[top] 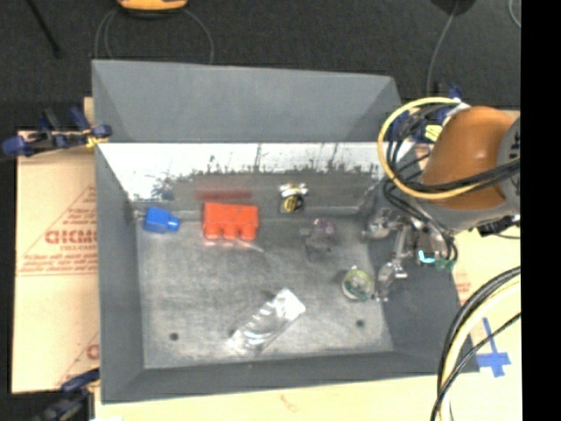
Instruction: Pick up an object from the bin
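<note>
Six small loose things scattered across the floor of the grey metal bin (118, 279), seen from above and a little to one side. Nearest the tool (387, 281): a small round clear piece with a greenish tint (357, 284), lying flat on the floor near the right wall, toward the front. Sits just left of the tool, close beside it; cannot tell whether touching. Cannot tell either whether the tool stands wide or narrow, lost as it is among metal parts at the tip. Reaches in from the right under a rounded orange cover (465, 156), with looped yellow and black cables (405, 130) about the wrist.

Further back and left of the tool, a faint purplish see-through piece (319, 235), apart from the round one. Against the back wall, a small gold-and-black round thing (292, 199). Left of that, an orange-red plastic block with three rounded bumps (230, 221), and near it, further left, a small blue plastic cylinder (160, 221) on its side. Toward the front middle, a crumpled clear plastic wrapper (266, 320), well apart from everything else.
</note>
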Tool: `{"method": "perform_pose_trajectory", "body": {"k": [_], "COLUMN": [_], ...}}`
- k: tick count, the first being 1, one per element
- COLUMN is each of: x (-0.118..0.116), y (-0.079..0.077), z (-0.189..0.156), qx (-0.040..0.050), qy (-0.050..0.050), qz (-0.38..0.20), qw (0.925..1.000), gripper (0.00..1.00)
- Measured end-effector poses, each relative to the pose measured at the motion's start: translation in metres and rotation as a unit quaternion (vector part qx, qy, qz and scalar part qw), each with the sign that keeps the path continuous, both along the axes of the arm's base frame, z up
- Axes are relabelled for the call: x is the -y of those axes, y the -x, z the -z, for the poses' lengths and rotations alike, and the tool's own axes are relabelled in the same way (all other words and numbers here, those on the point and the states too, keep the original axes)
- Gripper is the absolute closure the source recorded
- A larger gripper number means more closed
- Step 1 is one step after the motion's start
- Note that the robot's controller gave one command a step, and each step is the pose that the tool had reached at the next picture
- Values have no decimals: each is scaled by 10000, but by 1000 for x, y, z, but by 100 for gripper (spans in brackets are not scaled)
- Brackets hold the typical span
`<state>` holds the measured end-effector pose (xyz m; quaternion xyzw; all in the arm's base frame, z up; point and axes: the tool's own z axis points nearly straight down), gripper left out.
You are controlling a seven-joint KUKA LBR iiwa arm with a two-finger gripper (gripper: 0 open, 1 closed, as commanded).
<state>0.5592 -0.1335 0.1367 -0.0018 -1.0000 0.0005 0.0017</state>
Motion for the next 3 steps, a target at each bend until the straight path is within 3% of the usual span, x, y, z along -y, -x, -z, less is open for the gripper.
{"method": "perform_pose_trajectory", "body": {"k": [1,2,3], "x": [0,0,0], "y": [0,-4,-8], "z": [63,60,-75], "qx": [70,133,79], "qy": [11,25,20], "qz": [-688,-699,-810], "qw": [9976,9975,9967], "gripper": [0,100,100]}}
